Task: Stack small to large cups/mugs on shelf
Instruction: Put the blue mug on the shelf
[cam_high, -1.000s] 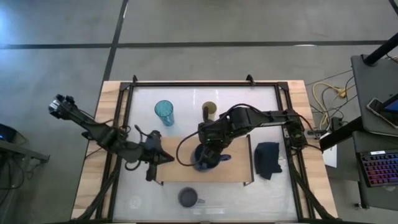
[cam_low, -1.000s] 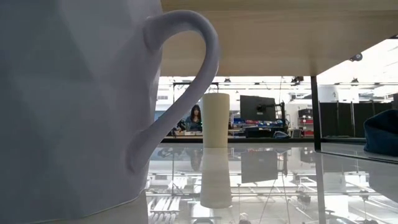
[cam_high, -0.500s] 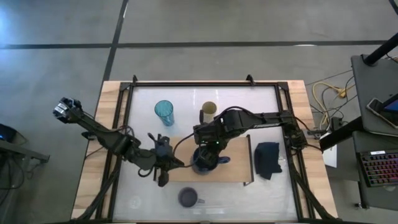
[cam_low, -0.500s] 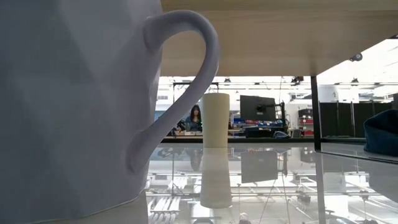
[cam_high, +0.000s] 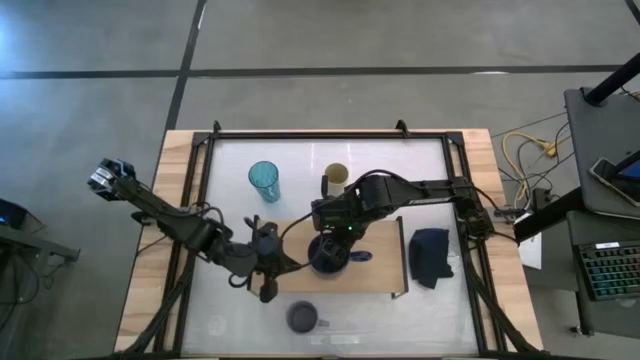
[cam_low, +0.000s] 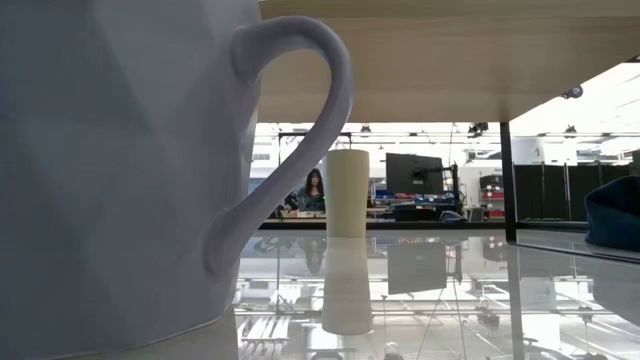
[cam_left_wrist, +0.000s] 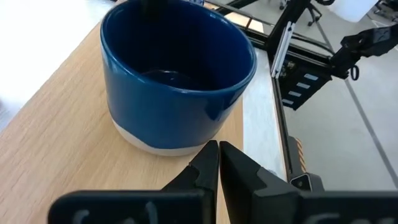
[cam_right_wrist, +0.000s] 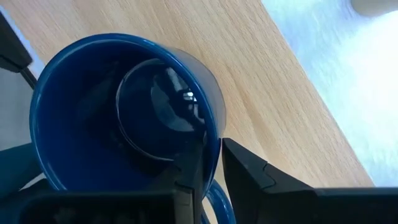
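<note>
The navy mug (cam_high: 329, 256) stands upright on the light-wood shelf (cam_high: 380, 270), its handle (cam_high: 359, 257) toward the table's right. My right gripper (cam_right_wrist: 211, 163) hangs over it from above, slightly open around its rim. My left gripper (cam_left_wrist: 218, 149) is raised over the shelf's left part (cam_high: 274, 263), shut, tips near the height of the mug's rim. The teal tumbler (cam_high: 264, 181) and tan cup (cam_high: 337, 178) stand on the table behind the shelf. The grey-lavender mug (cam_high: 302, 318) stands near the table's near edge and fills the low view (cam_low: 120, 170). My right gripper straddles the navy mug's rim (cam_right_wrist: 216, 144) right beside the handle (cam_right_wrist: 219, 205). One finger (cam_right_wrist: 188, 177) is inside the mug and one (cam_right_wrist: 252, 171) outside, coming from above and pointing down. The mug stands with its base on the shelf. My left gripper points its shut fingertips (cam_left_wrist: 210, 155) at a slant down toward the mug from the table's left; I cannot tell whether they touch it.
A dark folded cloth (cam_high: 430, 256) lies on the table right of the shelf's black end frame (cam_high: 404, 262). The table's black frame (cam_high: 330, 135) runs round the white top. In the low view a person (cam_low: 313, 190) sits far off in the room behind.
My left gripper has moved toward the table's right, along the shelf's left part, up to the navy mug. My right gripper has stayed over the mug, which has kept its place on the shelf.
</note>
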